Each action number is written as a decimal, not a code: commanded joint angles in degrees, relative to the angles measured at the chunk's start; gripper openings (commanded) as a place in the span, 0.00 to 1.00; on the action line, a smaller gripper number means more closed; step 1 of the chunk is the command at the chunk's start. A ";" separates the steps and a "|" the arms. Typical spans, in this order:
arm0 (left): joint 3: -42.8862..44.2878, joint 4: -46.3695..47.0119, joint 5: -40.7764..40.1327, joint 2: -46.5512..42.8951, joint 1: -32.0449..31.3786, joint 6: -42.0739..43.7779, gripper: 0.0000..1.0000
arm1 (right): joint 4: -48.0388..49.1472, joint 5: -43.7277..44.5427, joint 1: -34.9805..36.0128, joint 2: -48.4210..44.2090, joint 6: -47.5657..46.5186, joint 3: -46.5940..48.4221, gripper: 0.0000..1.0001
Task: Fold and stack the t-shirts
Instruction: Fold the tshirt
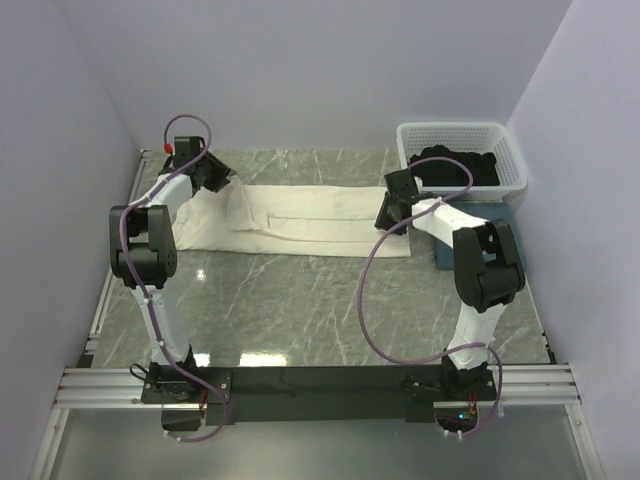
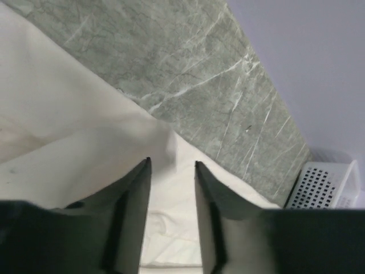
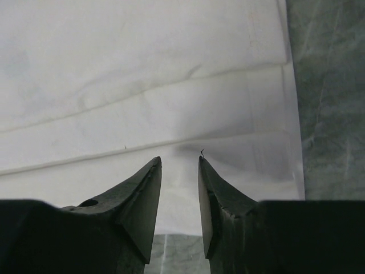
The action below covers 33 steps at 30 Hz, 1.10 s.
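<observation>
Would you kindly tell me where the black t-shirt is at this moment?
In the top view, the black t-shirt lies inside the white basket at the far right corner of the table, just beyond the right end of the spread cream t-shirt.

Cream-white t-shirt (image 1: 300, 222) folded into long flat band, table's (image 1: 300, 310) far side; black t-shirt (image 1: 455, 168) heaped in basket (image 1: 516, 165).
</observation>
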 commanded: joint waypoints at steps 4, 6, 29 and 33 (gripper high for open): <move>-0.29 -0.32 -2.53 -6.54 -0.23 5.31 0.63 | -0.71 -0.07 -0.06 -7.32 1.37 -4.31 0.40; -1.16 -2.42 -4.20 -9.26 -0.23 6.90 0.72 | -0.44 -1.38 -0.14 -8.03 1.19 -5.45 0.39; -20.77 -6.84 -13.79 -19.30 -26.77 19.56 0.30 | 0.52 -5.34 2.05 -4.34 0.40 -5.02 0.28; -18.92 -6.04 -13.52 -13.86 -29.14 20.00 0.30 | 0.61 -5.34 2.23 -3.81 0.49 -5.28 0.28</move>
